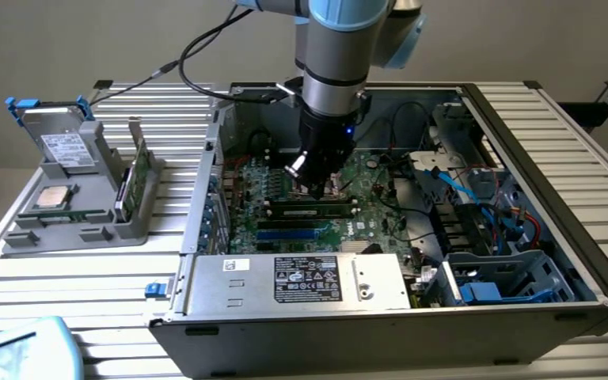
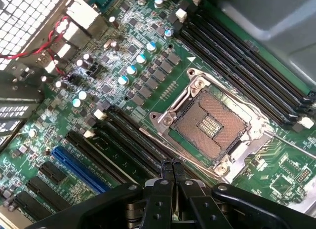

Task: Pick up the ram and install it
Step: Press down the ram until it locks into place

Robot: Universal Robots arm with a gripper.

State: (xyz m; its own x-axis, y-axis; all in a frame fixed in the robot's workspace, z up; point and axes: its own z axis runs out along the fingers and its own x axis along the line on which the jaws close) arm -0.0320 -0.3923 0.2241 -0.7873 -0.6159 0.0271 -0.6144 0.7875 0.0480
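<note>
In the exterior view my gripper (image 1: 315, 187) hangs low inside the open computer case (image 1: 557, 309), over the green motherboard (image 1: 373, 178). Its fingertips are just above a ram (image 1: 309, 210), a green stick with dark chips lying along the black memory slots. In the wrist view the gripper (image 2: 171, 165) is shut, its two fingers (image 2: 165, 182) pressed together with nothing between them. They stand over the long black slots (image 2: 123, 145) beside the open CPU socket (image 2: 210, 125). Another thin green stick (image 1: 137, 178) stands upright in the grey holder (image 1: 40, 237) at the exterior view's left.
A square silver CPU chip (image 1: 53, 198) and a drive (image 1: 63, 146) also sit in the grey holder. The power supply box (image 1: 298, 281) fills the case's front. Blue and red cables (image 1: 494, 198) and a drive cage (image 1: 505, 281) crowd the exterior view's right.
</note>
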